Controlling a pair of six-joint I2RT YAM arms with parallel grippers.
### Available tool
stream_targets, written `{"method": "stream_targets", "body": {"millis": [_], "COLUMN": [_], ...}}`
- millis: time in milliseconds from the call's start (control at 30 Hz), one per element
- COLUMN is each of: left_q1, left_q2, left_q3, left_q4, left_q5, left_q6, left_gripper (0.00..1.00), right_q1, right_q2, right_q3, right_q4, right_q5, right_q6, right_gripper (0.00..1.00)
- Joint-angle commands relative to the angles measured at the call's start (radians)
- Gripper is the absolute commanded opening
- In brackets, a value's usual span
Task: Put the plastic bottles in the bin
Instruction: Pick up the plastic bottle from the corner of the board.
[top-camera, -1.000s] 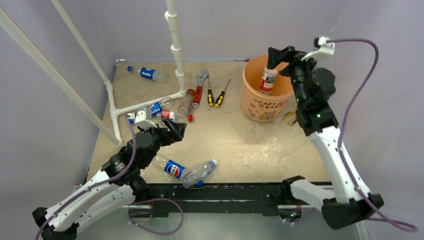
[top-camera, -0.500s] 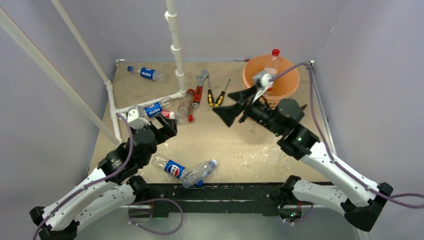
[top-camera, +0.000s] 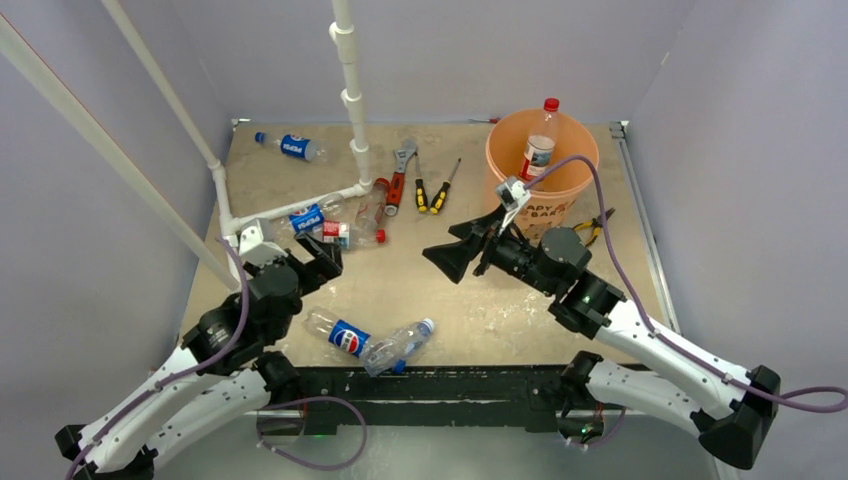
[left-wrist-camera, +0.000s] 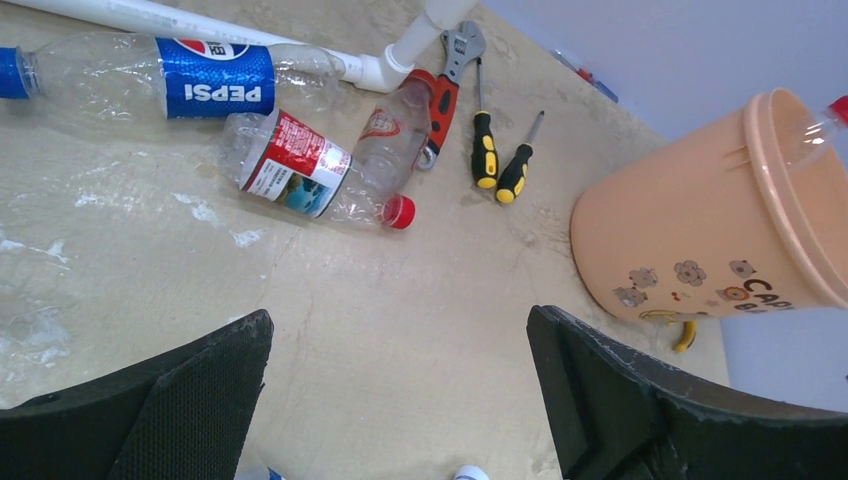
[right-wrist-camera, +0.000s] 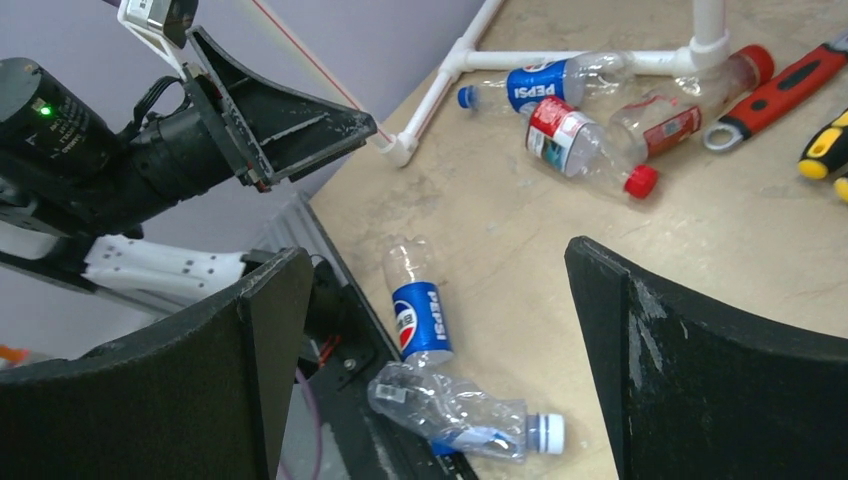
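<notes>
Room: plain lilac-grey walls close on three sides; a white pipe frame (top-camera: 350, 90) rises well left of the bin (top-camera: 572, 140).
Bench: the mottled beige bench (top-camera: 470, 300) is scuffed pale in patches; a red-handled wrench (top-camera: 398, 180) and two screwdrivers (top-camera: 437, 188) lie just left of the bin.
Change: a second ago the right gripper (top-camera: 450, 258) hung over the bin open around a red-capped bottle (top-camera: 537, 150). It has since swung out to the bin's near-left, fingers wide apart and empty.
Delivered: that bottle leans inside the bin, cap above the rim.
Left gripper (top-camera: 315, 255): far left of the bin, slid slightly farther from it, fingers apart, holding nothing.
Remaining: three clustered bottles (top-camera: 345, 232) left of the bin by the pipe foot, a lone Pepsi bottle (top-camera: 290, 146) at the far-left corner, and two near-edge bottles (top-camera: 345, 337).
Meaning: one drop looks complete; six bottles are left.
</notes>
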Motion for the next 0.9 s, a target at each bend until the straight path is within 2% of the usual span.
{"method": "stream_targets", "body": {"millis": [0,233,433,567,733,800,867], "left_q1": [0.001,0.0,0.001,0.0,0.001,0.0,0.001], "left_q2": [-0.046,-0.005,0.097,0.172,0.268,0.261,0.221], "left_q3": [0.0,0.004,0.032,0.029,0.081,0.063,0.029], "left_q4": [0.011,-0.094,-0.156,-0.156,-0.221,-0.251,-0.274], "left_q5": [0.003,-0.018,-0.037,-0.06,-0.01,0.039,0.078], "left_q6": [0.005,-0.15,-0.182,-0.187,-0.171,-0.227,-0.318], "left_gripper": [0.99,0.99,0.98,0.97,0.96,0.96,0.96], "right_q1": [0.002,0.002,0.004,0.004,0.014,0.025,0.049], "right_q2": [-0.046,-0.028,-0.008,0.035,0.062,0.073,0.114], "right_q3": [-0.056,-0.096,-0.155,-0.141,-0.115,-0.117,-0.089], "right_q4": [0.115,0.126,0.174,0.138,0.073,0.066,-0.01], "right_q5": [-0.014,-0.035,-0.102,-0.108,-0.116,-0.131,-0.113], "right_q6": [0.124,0.124,0.132,0.099,0.046,0.019,-0.028], "right_gripper": [0.99,0.99,0.98,0.96,0.94,0.93,0.92]}}
